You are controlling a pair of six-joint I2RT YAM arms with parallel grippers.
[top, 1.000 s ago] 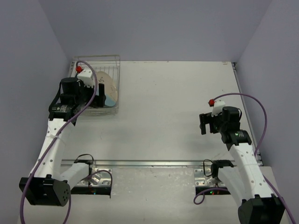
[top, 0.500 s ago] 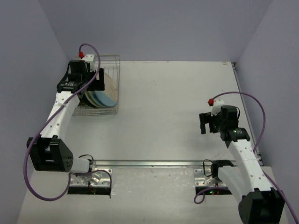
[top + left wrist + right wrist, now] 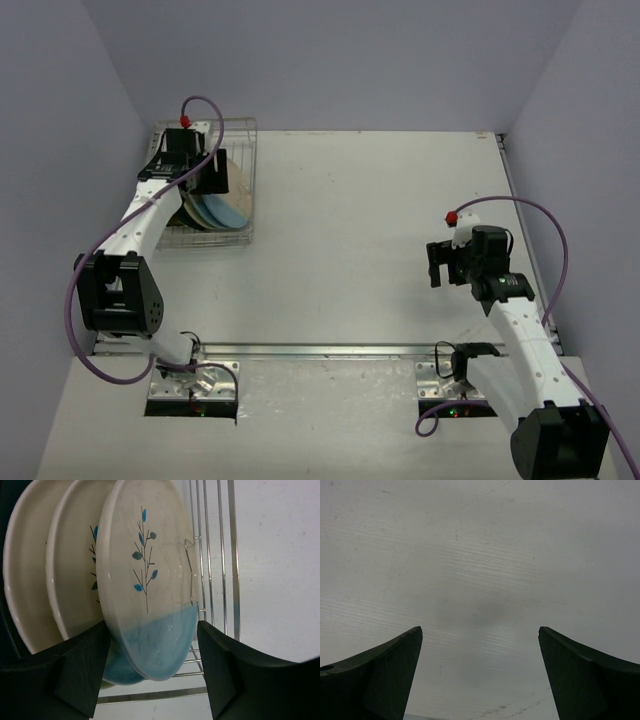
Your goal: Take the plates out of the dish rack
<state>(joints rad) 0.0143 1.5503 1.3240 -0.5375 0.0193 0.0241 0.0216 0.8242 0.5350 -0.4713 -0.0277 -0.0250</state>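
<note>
Cut off at the left edge of the left wrist view: the rearmost of three cream plates [image 3: 25, 580], all standing on edge in the silvery wire dish rack [image 3: 231, 555]. Hidden behind the front plate [image 3: 150, 565]: most of the middle plate [image 3: 75, 590], with only a sliver of its dark sprig on show. Hard to count the plates from overhead, with the left arm [image 3: 140, 225] crossing the rack; only fanned blue and greenish edges and part of the front plate's cream face discernible there. Cannot tell whether the fingers [image 3: 75, 670] actually touch the front plate.

Closing: the left end effector [image 3: 151, 630], jaws still spread to either side of the front plate's lower edge. Front plate directly between the fingers: round, glossy, cream, with a thin dark stem and small blue leaves down the middle, and a pale blue lower part. Rack wires just right of the right finger, white desk [image 3: 280, 570] beyond them.

Released: the right end effector [image 3: 480, 635], jaws wide apart over bare desk, well apart from the rack.
</note>
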